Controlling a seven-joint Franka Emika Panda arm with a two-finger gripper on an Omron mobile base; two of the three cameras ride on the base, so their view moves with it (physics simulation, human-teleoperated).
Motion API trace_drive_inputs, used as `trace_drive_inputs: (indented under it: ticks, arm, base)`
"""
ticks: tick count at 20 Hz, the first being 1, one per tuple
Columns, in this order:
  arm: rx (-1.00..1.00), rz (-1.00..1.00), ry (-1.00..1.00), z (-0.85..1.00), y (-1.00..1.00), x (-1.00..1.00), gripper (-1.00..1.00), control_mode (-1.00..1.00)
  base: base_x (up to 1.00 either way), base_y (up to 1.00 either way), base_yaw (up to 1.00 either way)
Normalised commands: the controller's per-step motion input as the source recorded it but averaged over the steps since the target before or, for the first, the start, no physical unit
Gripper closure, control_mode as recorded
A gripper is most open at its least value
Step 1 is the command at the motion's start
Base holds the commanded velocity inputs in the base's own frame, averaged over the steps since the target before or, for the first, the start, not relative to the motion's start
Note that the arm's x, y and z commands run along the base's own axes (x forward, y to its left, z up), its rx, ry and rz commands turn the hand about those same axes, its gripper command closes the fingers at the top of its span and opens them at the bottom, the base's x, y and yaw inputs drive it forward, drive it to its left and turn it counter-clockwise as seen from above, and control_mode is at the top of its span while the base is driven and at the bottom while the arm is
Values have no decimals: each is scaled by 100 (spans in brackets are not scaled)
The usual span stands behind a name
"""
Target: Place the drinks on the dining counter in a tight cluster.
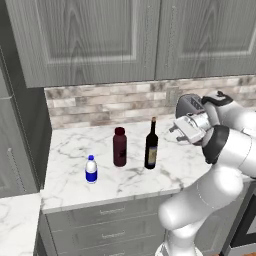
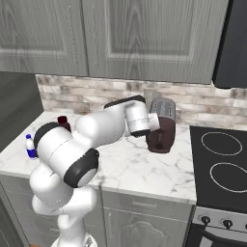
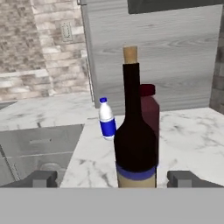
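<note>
Three drinks in row on marble counter (image 1: 75, 187), toward left end, well back from front edge: water bottle (image 1: 91, 169), maroon bottle (image 1: 119, 146), wine bottle (image 1: 151, 145). Fingers (image 3: 43, 179) spread wide apart, level with wine bottle's upper body, bottle between them, not touching. Toaster (image 2: 161, 125) near back wall, stove (image 2: 219, 166) off right end.

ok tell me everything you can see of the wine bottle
The wine bottle is tall, dark glass with a slim neck, a tan cork-like top and a blue band above a pale base. It stands upright on the marble worktop, right of the maroon bottle. The open hand faces it, fingers either side, not touching.
</note>
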Motion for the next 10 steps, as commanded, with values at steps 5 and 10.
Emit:
trace_drive_inputs:
  ticks: [5, 10]
  arm:
    - [0, -1, -5, -9, 8, 12, -100, -100]
    - [0, 0, -1, -8, 6, 6, -100, -100]
  base:
    - [0, 0, 0]
    - [0, 0, 0]
